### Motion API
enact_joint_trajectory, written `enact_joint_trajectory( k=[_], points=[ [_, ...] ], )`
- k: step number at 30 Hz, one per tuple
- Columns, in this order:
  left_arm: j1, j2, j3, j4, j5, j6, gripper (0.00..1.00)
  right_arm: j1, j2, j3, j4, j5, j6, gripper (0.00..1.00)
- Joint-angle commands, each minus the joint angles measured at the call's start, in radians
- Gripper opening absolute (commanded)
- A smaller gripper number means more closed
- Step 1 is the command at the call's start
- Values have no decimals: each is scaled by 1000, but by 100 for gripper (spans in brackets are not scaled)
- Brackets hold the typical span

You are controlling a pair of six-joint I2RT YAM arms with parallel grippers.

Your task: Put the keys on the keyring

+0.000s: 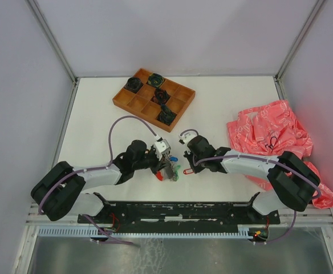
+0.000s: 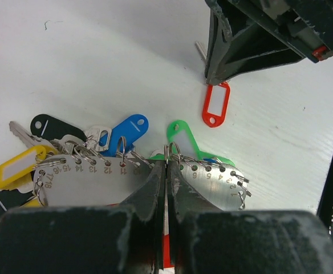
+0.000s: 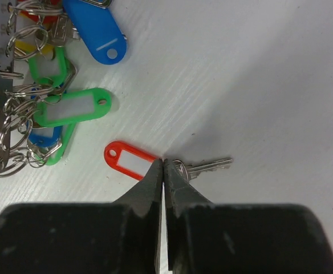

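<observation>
Clamping the keyring [image 2: 92, 180] in the left gripper [image 2: 166, 166] — jaws closed flat on its grey numbered plate, a sliver of red showing in the gap below. Holding it low at mid-table, just ahead of the arm bases, tags resting on the white table [image 1: 98, 108]. Seeing several keys already hanging from the plate's holes by small rings: yellow-tagged key [image 2: 12, 169], blue-tagged key [image 2: 126, 132], green-tagged key [image 2: 181, 136], plus black tags [image 2: 55, 127] at one end. Pinching the red-tagged key [image 3: 129, 161] with the right gripper [image 3: 164, 165] — tips pressed together at the small ring joining tag and blade, tag lying flat on the table on one side of the tips, blade on the other. Finding this key not threaded on: lying apart from the keyring, just beside its green tags. Noting a wooden tray [image 1: 137, 103] with dark coiled bundles [image 1: 166, 116] in some compartments at the far side, and a crumpled pink bag [image 1: 263, 128] at the right edge, both well apart from the grippers.
</observation>
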Motion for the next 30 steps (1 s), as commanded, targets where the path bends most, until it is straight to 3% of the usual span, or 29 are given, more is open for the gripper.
enact_joint_trajectory(
  k=[1,6,13,30],
  points=[
    [-12,4,22,42,31,72,3,-2,0,44,-62,32,53,9],
    [-14,2,6,62,33,78,3,-2,-11,97,-151,39,61,20],
    [-13,-4,-20,87,17,81,3,-11,22,165,-240,11,63,26],
    [-13,19,-2,69,-6,87,3,-41,168,299,-363,-59,44,21]
  ],
)
